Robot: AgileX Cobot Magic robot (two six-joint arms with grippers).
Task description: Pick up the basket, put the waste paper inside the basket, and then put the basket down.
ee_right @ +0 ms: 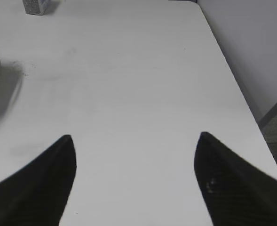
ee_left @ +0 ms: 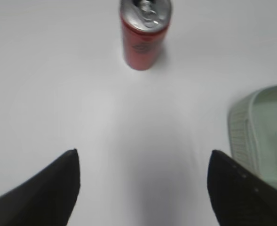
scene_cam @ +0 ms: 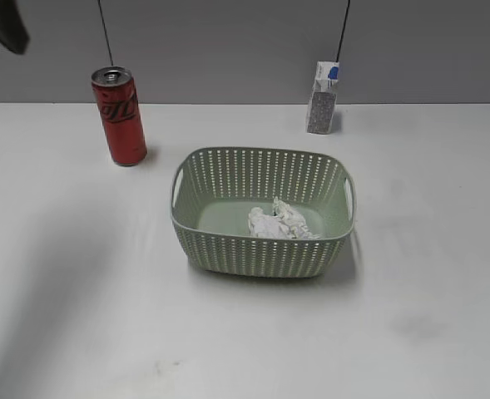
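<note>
Basket (scene_cam: pixel 263 212): I see it standing on the worktop (scene_cam: pixel 61 274), paper (scene_cam: pixel 279 223) inside, so I judge the job finished.
Left gripper (ee_left: pixel 143 188): jaws apart, empty.
Right gripper (ee_right: pixel 134 181): jaws apart, empty, clear of the basket.

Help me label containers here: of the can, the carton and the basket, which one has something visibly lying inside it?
The basket: crumpled white waste paper lies on its floor. The red can and the small carton stand upright behind it, contents unseen.

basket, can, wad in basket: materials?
Basket: looks like moulded matte plastic, with regular punched holes in its walls. Can: likely aluminium, glossy red, bare metal pull-tab lid. Wad: crumpled white tissue or paper, soft creases.
</note>
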